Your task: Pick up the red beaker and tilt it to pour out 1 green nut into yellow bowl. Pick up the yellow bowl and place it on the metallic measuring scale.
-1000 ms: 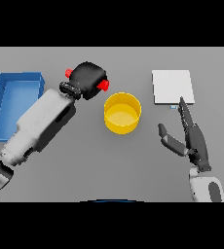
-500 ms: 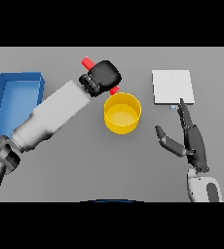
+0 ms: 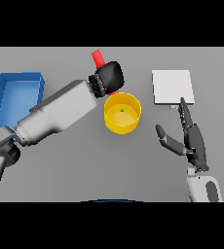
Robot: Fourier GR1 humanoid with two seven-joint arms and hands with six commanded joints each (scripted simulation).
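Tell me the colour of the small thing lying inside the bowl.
Green: the nut in the yellow bowl, head view.

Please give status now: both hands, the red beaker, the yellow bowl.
Left hand shut on red beaker, tilted at yellow bowl rim. Green nut in bowl. Right hand open, idle beside scale. Nothing blocks bowl-to-scale path.

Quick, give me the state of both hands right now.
Left hand: shut on the red beaker, tilted over the yellow bowl.
Right hand: open, fingers straight, holding nothing, near the scale.
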